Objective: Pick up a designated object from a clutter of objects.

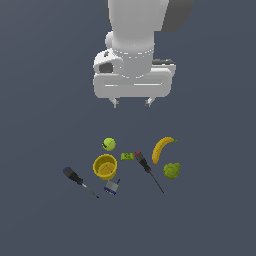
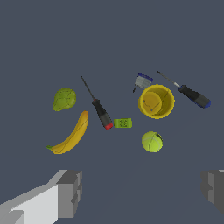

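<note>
The yellow-green ball [image 1: 109,144] [image 2: 152,141] lies on the dark floor [image 1: 210,210] at the edge of the clutter nearest the arm, a small smooth sphere with dark curved markings, touching nothing. The yellow cup [image 1: 105,167] [image 2: 156,101] stands upright just beside it, mouth open upward, with a narrow strip of bare floor between the two. On the ball's other flank a small green block [image 1: 127,156] [image 2: 123,123] sits near, right at the red handle end of the red-handled screwdriver [image 1: 148,171] [image 2: 99,107]; whether block and handle touch cannot be told. Beyond that lie the banana [image 1: 162,148] [image 2: 71,135] and the lumpy green fruit [image 1: 172,170] [image 2: 64,99], well apart from the ball. On the cup's far side a blue-grey padlock-like piece [image 1: 112,187] [image 2: 142,81] sits close to the rim, too small to read in detail, and the blue-handled screwdriver [image 1: 79,181] [image 2: 188,92] lies off to the exterior view's left. The floor between the ball and the arm is open, and so is the air above the ball. The gripper [image 1: 132,103] [image 2: 141,192] hangs high over the clutter with its jaws spread wide and nothing between them. In the wrist view the two fingers [image 2: 70,192] are cut off at the frame's edges; in the exterior view only their short tips show below the white hand body, and the arm is cropped at the top.
</note>
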Motion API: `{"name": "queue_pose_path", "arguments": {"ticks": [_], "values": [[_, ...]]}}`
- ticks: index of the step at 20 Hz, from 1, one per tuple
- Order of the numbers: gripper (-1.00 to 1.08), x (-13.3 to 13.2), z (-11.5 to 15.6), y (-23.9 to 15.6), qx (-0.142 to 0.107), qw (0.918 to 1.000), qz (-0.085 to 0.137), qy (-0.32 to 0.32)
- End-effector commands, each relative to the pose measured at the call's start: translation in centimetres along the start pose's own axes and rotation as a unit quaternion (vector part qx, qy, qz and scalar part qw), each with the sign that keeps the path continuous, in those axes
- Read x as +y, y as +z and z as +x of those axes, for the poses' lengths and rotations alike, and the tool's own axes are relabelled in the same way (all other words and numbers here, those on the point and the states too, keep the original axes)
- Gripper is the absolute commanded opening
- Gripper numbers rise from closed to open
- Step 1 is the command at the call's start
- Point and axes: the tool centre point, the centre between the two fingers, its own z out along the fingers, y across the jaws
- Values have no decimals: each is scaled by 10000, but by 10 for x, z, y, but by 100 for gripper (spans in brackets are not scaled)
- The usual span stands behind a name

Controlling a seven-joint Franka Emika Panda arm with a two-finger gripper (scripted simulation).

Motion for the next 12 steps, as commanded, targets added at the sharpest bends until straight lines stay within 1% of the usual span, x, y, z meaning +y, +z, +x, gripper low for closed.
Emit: {"name": "queue_pose_path", "arguments": {"ticks": [1, 7, 12], "values": [[100, 3, 0, -3, 5, 10000, 15, 41], [100, 4, 1, 4, 3, 10000, 13, 32], [100, 13, 2, 23, -2, 10000, 24, 45]]}}
